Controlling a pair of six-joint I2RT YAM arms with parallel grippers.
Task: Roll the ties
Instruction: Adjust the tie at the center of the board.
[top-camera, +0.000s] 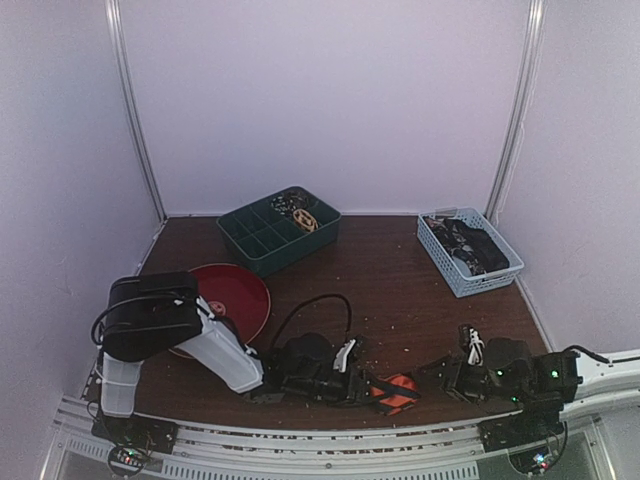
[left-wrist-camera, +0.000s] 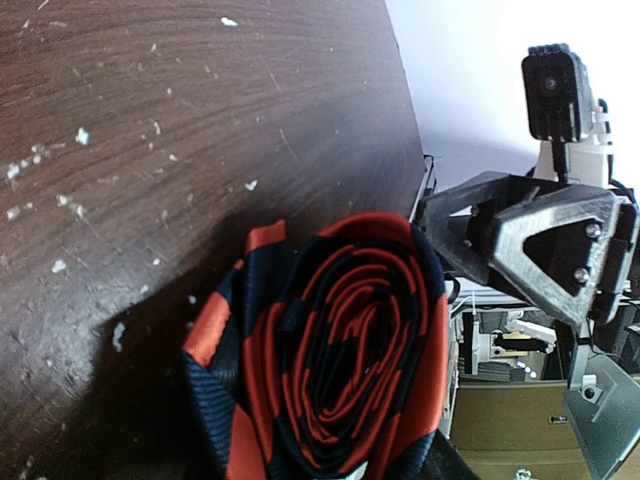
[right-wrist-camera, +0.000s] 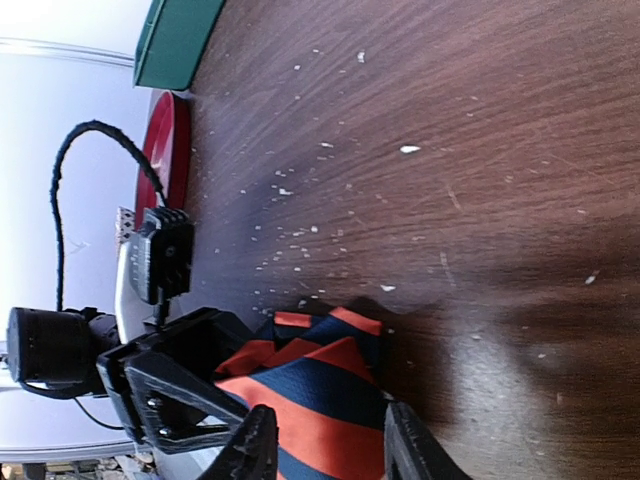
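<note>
A striped orange-red and dark blue tie (top-camera: 398, 392) lies rolled into a coil near the table's front edge, between the two arms. My left gripper (top-camera: 365, 388) reaches it from the left and my right gripper (top-camera: 440, 378) from the right. In the left wrist view the coil (left-wrist-camera: 340, 350) shows end-on, squeezed into an oval that fills the jaw space. In the right wrist view my right gripper (right-wrist-camera: 330, 452) has a dark finger on each side of the tie's outer band (right-wrist-camera: 320, 400), and the left gripper's finger (right-wrist-camera: 170, 385) presses against the coil's far side.
A green compartment tray (top-camera: 262, 240) at the back centre holds small rolled ties (top-camera: 297, 210). A light blue basket (top-camera: 440, 245) at the back right holds dark ties. A red plate (top-camera: 240, 292) lies behind the left arm. A black cable (top-camera: 312, 305) loops above the left gripper.
</note>
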